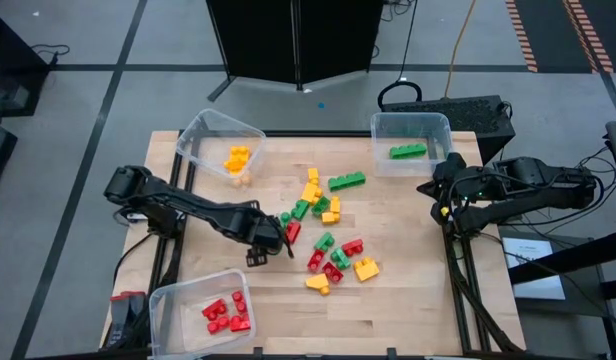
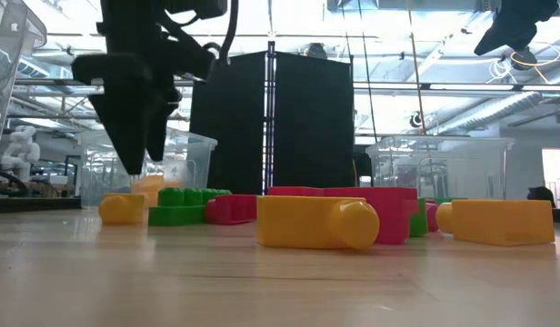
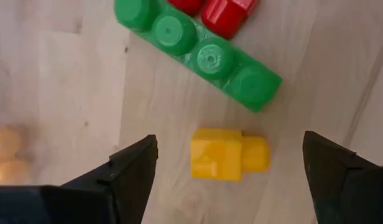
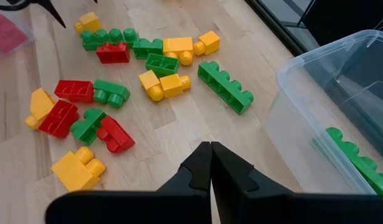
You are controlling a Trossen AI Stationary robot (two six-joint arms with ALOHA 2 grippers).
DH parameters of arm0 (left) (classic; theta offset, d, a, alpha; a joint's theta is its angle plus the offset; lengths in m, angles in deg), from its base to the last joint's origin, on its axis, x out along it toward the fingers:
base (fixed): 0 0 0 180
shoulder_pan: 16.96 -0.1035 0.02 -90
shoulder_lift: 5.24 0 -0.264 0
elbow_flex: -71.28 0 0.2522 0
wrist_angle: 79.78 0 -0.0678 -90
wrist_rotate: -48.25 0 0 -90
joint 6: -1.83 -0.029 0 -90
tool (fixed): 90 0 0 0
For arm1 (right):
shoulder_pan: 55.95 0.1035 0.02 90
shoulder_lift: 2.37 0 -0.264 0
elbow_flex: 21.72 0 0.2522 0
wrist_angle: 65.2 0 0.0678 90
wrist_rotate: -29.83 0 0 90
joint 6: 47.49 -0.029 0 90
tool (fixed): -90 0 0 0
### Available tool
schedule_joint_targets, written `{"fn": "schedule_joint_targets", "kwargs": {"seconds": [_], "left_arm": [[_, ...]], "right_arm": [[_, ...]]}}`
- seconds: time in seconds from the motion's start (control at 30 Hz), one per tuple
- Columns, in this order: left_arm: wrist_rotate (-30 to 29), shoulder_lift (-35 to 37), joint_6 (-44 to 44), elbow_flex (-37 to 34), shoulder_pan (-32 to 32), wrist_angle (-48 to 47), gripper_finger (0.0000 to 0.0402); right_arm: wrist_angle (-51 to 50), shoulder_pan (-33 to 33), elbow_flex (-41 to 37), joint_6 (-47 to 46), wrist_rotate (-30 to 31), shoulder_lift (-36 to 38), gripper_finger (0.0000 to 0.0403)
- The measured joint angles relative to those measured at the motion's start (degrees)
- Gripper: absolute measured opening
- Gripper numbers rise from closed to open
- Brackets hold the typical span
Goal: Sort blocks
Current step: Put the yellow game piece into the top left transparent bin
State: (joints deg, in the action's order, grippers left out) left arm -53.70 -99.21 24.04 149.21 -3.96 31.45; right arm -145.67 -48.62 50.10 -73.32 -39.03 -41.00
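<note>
I hold the left claw spread wide over a small yellow studded plastic brick on the wooden surface; the right claw, pressed together, waits by the green bin. A few bricks sit sorted in three clear bins; most lie loose mid-surface, so plenty remains.

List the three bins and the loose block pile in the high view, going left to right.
Red-block bin → yellow-block bin → loose block pile → green-block bin.
</note>
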Motion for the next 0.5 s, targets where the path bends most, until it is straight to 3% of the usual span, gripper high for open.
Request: {"fn": "schedule_joint_targets", "kwargs": {"seconds": [0.17, 0.33, 0.5], "left_arm": [[3.1, 0.0, 1.4, -5.1, -0.2, 2.1, 0.0297], [1.0, 0.0, 1.2, -6.9, -0.1, 2.7, 0.0297], [1.8, 0.0, 0.4, -9.5, -0.3, 9.2, 0.0297]], "right_arm": [[0.0, 0.0, 0.0, 0.0, 0.0, 0.0, 0.0006], [0.0, 0.0, 0.0, 0.1, 0.0, 0.0, 0.0006], [0.0, 0.0, 0.0, 0.0, 0.0, 0.0, 0.0006]]}}
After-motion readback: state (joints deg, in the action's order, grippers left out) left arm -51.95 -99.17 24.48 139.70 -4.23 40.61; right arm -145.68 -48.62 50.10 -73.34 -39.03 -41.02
